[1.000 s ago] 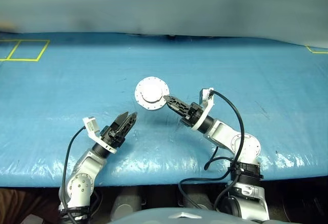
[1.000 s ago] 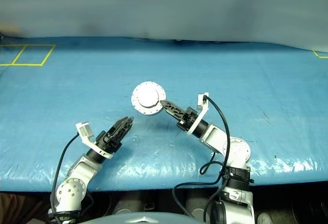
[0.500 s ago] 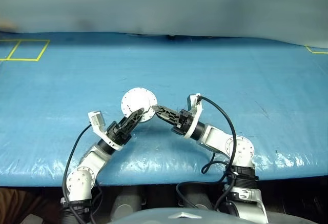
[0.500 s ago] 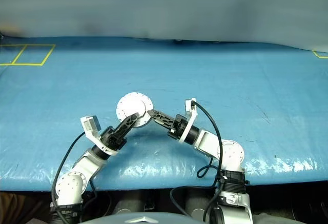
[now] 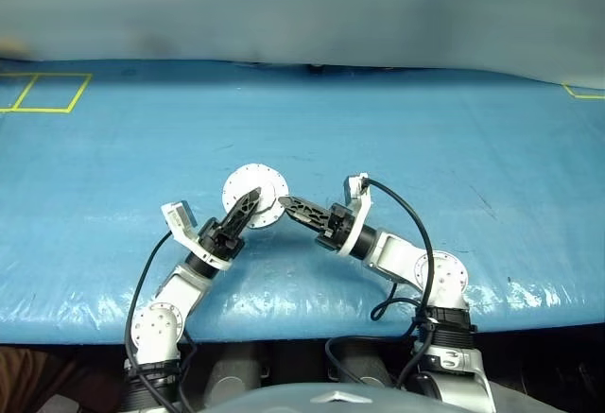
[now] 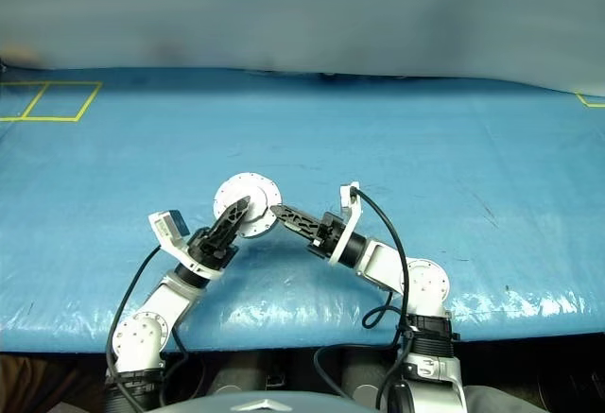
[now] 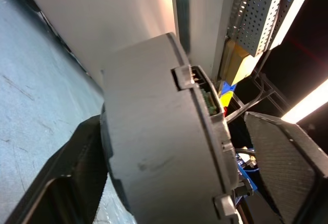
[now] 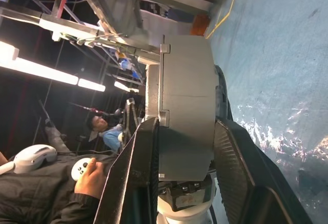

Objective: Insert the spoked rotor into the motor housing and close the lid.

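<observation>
The motor housing (image 5: 255, 190), a round silver unit with a flanged rim and small holes around its face, was held up above the blue table cover (image 5: 454, 148), near the middle of the table's near half. It did not rest on the cover.

The right gripper (image 5: 286, 205) reached in from the right and pinched the housing at its right edge. The right wrist view showed the housing (image 8: 187, 106) edge-on as a thick grey drum, with one black finger pressed to each flat face, so the grip was firm across the thickness.

The left gripper (image 5: 248, 203) came up from the lower left, with its fingertips over the lower left part of the housing. In the left wrist view the housing (image 7: 159, 142) sat between the two fingers: one finger (image 7: 77, 167) lay against or very near the grey body, while the other finger (image 7: 287, 162) stood clear of it with a visible gap. The left claw was therefore spread and had not clamped the part.

The lid appeared to be seated on the housing, with a raised rim and small tabs along the seam, but the joint could not be judged closely. The rotor could not be made out.

Yellow tape marks (image 5: 43, 92) lay on the cover at the far left corner. A seated person (image 8: 61, 183) showed in the background of the right wrist view.
</observation>
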Controlling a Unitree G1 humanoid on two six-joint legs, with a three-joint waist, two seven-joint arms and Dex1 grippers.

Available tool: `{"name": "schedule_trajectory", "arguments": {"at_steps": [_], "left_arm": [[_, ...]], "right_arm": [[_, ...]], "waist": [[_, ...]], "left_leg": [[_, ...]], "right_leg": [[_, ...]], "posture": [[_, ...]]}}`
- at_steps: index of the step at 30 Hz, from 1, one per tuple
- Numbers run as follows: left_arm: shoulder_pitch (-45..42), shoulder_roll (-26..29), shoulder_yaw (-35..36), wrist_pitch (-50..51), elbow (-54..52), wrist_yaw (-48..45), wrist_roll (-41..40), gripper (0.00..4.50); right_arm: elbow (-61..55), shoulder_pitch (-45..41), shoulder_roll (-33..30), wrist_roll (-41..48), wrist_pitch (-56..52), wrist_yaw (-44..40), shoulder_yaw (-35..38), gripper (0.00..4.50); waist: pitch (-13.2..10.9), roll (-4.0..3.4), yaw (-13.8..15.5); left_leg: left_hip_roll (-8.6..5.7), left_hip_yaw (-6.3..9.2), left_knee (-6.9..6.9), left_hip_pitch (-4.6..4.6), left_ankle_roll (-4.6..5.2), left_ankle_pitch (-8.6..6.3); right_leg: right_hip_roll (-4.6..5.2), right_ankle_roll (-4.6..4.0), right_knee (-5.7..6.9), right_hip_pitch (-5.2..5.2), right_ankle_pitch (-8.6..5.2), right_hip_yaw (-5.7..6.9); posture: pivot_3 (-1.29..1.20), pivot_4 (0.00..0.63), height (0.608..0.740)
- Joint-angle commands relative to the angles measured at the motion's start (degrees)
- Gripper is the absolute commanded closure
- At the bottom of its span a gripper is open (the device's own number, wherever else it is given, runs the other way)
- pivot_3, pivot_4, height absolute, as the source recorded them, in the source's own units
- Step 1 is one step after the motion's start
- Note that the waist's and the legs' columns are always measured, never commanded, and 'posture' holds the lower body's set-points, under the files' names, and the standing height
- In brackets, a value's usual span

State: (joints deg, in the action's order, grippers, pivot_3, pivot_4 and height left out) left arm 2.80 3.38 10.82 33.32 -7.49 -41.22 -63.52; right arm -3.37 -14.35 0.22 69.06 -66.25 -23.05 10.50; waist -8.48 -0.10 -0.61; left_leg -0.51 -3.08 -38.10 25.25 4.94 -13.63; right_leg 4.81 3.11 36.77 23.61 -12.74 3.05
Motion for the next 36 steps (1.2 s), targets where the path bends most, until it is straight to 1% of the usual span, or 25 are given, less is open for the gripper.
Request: {"name": "schedule_trajectory", "arguments": {"at_steps": [1, 2, 8, 11, 12, 14, 16, 17, 21, 24, 26, 27, 30, 32, 33, 36], "left_arm": [[-1.35, -0.63, 0.52, -0.23, -0.16, -1.02, -1.25, 1.79], [-1.41, -0.73, 0.30, -0.01, -0.06, -0.90, -1.28, 1.87], [-0.69, -0.62, -0.41, 0.93, 1.03, -0.72, -0.30, 1.87], [-0.75, -0.28, 0.13, 0.64, 1.20, -0.79, 0.06, 1.87], [-0.92, -0.32, 0.48, 0.09, 1.25, -0.34, 0.41, 1.87], [-1.32, -0.54, 1.00, -0.96, 1.34, 0.54, 1.23, 1.87], [-1.70, -0.93, 1.36, -2.42, 1.46, 1.33, 2.56, 1.87], [-1.83, -1.30, 1.36, -3.98, 1.54, 1.91, 4.11, 1.87], [-2.84, -3.82, 2.52, -10.11, 2.74, 5.29, 8.72, 1.87], [-4.02, -5.20, 4.31, -13.08, 3.85, 8.02, 10.33, 1.87], [-5.62, -5.68, 5.75, -16.03, 5.33, 10.86, 12.66, 1.87], [-6.32, -5.76, 6.38, -17.15, 5.83, 12.07, 13.56, 1.87], [-8.35, -5.98, 7.59, -19.95, 7.25, 15.53, 16.01, 1.87], [-11.81, -5.35, 8.44, -20.88, 9.82, 18.59, 17.83, 1.87], [-13.31, -4.96, 8.45, -21.16, 10.95, 18.38, 18.25, 1.87], [-17.99, -4.29, 8.82, -21.88, 15.52, 18.34, 19.62, 1.87]], "right_arm": [[-1.88, -0.01, 0.91, 1.33, 2.19, -0.49, 0.01, 3.33], [-1.95, 0.22, 1.04, 1.08, 2.39, -0.38, -0.29, 3.33], [-3.96, 2.62, 1.08, 0.39, 3.36, -0.48, -2.44, 3.33], [-5.40, 3.25, 0.09, -1.66, 5.54, -2.75, -3.62, 3.33], [-5.45, 3.15, -0.34, -2.36, 6.27, -3.18, -3.84, 2.77], [-5.12, 2.59, -0.91, -4.08, 8.10, -3.32, -4.11, 2.33], [-4.23, 1.45, -1.06, -7.20, 11.37, -2.80, -4.24, 1.65], [-4.20, 1.12, -1.38, -9.38, 13.41, -2.98, -4.77, 1.38], [-1.98, -0.56, -1.09, -15.04, 20.40, -1.78, -4.25, 1.38], [-0.04, -1.68, -1.69, -18.55, 24.19, -0.66, -3.40, 1.38], [0.80, -2.06, -2.75, -19.65, 25.42, -0.91, -2.69, 1.38], [0.98, -2.08, -3.09, -19.69, 25.57, -0.89, -2.23, 1.38], [0.61, -1.60, -4.04, -19.40, 25.04, -1.63, -1.99, 1.38], [-2.48, 0.58, -7.37, -19.59, 23.56, -7.13, -5.13, 1.38], [-4.36, 1.78, -9.14, -19.99, 23.36, -10.12, -7.19, 1.38], [-8.18, 4.40, -14.23, -25.54, 26.44, -15.83, -14.11, 1.38]], "waist": [[0.00, 0.00, 0.03], [0.00, 0.01, 0.00], [0.00, 0.01, -0.02], [0.00, 0.01, -0.02], [0.00, 0.01, -0.02], [0.00, 0.01, 0.00], [0.00, 0.01, -0.02], [0.00, 0.01, -0.04], [0.00, 0.02, 0.04], [-0.01, 0.04, 0.14], [-0.02, 0.06, 0.25], [-0.02, 0.07, 0.27], [-0.03, 0.08, 0.19], [-0.05, 0.12, 0.38], [-0.05, 0.13, 0.58], [-0.07, 0.17, 0.85]], "left_leg": [[0.00, 0.00, -0.01, 0.01, 0.00, 0.00], [0.01, 0.00, -0.01, 0.00, 0.00, 0.00], [0.05, 0.00, 0.00, 0.01, -0.01, 0.00], [0.05, -0.01, -0.02, 0.01, -0.01, 0.00], [0.06, -0.01, -0.03, 0.00, -0.01, 0.00], [0.07, -0.01, -0.06, -0.02, -0.01, 0.01], [0.07, -0.02, -0.08, -0.03, -0.01, 0.01], [0.07, -0.03, -0.08, -0.02, -0.02, 0.01], [0.08, -0.07, -0.08, -0.03, -0.04, 0.02], [0.07, -0.08, -0.08, -0.02, -0.05, 0.03], [0.06, -0.09, -0.08, -0.01, -0.05, 0.03], [0.06, -0.09, -0.08, 0.00, -0.05, 0.03], [0.06, -0.09, -0.08, -0.01, -0.05, 0.03], [0.06, -0.09, -0.09, 0.00, -0.05, 0.03], [0.07, -0.08, -0.09, 0.00, -0.04, 0.04], [0.04, -0.09, -0.13, 0.01, -0.01, 0.03]], "right_leg": [[-0.01, 0.00, 0.00, 0.00, 0.00, -0.02], [-0.02, 0.00, 0.00, 0.00, 0.00, -0.05], [-0.14, 0.00, 0.00, 0.02, 0.00, -0.18], [-0.15, -0.01, 0.00, 0.03, 0.00, -0.23], [-0.15, -0.02, 0.00, 0.02, -0.01, -0.23], [-0.17, -0.14, 0.00, 0.00, -0.08, -0.25], [-0.17, -0.22, 0.01, 0.00, -0.12, -0.28], [-0.17, -0.22, 0.01, 0.00, -0.12, -0.29], [-0.20, -0.21, 0.02, 0.01, -0.11, -0.33], [-0.20, -0.17, 0.02, 0.02, -0.09, -0.34], [-0.19, -0.10, 0.01, 0.02, -0.05, -0.34], [-0.20, 0.09, 0.02, 0.02, 0.07, -0.34], [-0.21, 0.11, 0.02, 0.02, 0.08, -0.34], [-0.21, 0.13, 0.02, 0.02, 0.10, -0.34], [-0.22, 0.14, 0.02, 0.01, 0.10, -0.31], [-0.25, 0.18, 0.00, 0.00, 0.12, -0.28]], "posture": [[0.00, 0.150, 0.740], [0.00, 0.150, 0.740], [0.00, 0.150, 0.740], [0.00, 0.150, 0.740], [0.00, 0.150, 0.740], [0.00, 0.150, 0.740], [0.00, 0.150, 0.740], [0.00, 0.150, 0.740], [0.00, 0.150, 0.740], [0.00, 0.150, 0.740], [0.00, 0.150, 0.740], [0.00, 0.150, 0.740], [0.00, 0.150, 0.740], [0.00, 0.150, 0.740], [0.00, 0.150, 0.740], [0.00, 0.150, 0.740]]}}
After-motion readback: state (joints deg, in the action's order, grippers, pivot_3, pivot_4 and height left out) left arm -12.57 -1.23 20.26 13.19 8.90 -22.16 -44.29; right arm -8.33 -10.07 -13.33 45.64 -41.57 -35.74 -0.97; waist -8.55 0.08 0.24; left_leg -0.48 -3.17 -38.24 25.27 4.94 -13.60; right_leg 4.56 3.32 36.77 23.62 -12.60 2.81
